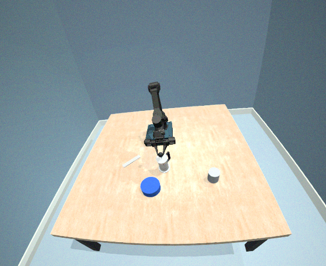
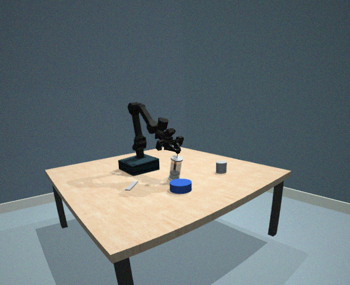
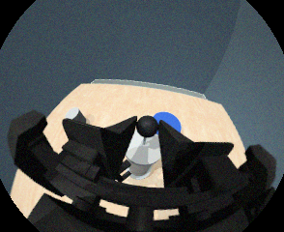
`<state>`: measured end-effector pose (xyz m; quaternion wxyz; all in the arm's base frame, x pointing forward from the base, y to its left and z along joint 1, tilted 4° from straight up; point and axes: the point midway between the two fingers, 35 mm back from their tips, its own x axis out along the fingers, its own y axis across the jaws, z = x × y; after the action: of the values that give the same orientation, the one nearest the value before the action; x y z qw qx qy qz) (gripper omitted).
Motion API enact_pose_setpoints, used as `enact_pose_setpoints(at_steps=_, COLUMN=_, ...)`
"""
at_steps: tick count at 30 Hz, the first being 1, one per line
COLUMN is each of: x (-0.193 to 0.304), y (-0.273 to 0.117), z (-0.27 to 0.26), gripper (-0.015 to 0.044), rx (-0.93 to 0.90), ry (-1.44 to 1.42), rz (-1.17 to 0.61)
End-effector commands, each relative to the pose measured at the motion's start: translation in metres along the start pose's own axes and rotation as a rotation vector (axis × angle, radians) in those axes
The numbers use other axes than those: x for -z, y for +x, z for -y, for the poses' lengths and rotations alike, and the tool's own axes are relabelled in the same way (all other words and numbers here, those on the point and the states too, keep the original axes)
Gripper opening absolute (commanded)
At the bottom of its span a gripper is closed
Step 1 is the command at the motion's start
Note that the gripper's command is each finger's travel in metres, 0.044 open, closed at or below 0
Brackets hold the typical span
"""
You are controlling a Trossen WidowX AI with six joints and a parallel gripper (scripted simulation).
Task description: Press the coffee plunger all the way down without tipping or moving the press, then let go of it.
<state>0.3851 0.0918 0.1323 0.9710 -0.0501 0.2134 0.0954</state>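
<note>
One gripper (image 3: 146, 137), clenched on the black plunger knob (image 3: 146, 126), sits just above the lid of the coffee press (image 1: 163, 164), which I see upright near table (image 1: 214, 217) centre, just in front of the arm base (image 2: 138, 164), w/ a blue disc (image 1: 150, 186) near it and a grey cylinder (image 1: 213, 174) well apart. I judge the press light, glass-walled, tall and narrow, so tippy and fragile; the rod is thin and stiff. Best hold is the round knob only, pushing straight down w/o side load.

We see: tool (image 3: 145, 130) clamped on black plunger knob (image 3: 146, 127) | press (image 3: 141, 158) upright below | blue disc (image 3: 167, 119) beyond, toward tabletop (image 3: 110, 100) far edge
</note>
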Motion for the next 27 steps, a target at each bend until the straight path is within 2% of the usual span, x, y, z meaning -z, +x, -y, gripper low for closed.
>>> enact_pose_setpoints(at_steps=1, x=0.0173, y=0.0053, z=0.0001, gripper=0.012, rx=0.0, ry=-0.014, rz=-0.06)
enact_pose_setpoints(at_steps=27, x=0.0135, y=0.009, z=-0.0002, gripper=0.012, rx=0.0, ry=-0.014, rz=-0.06)
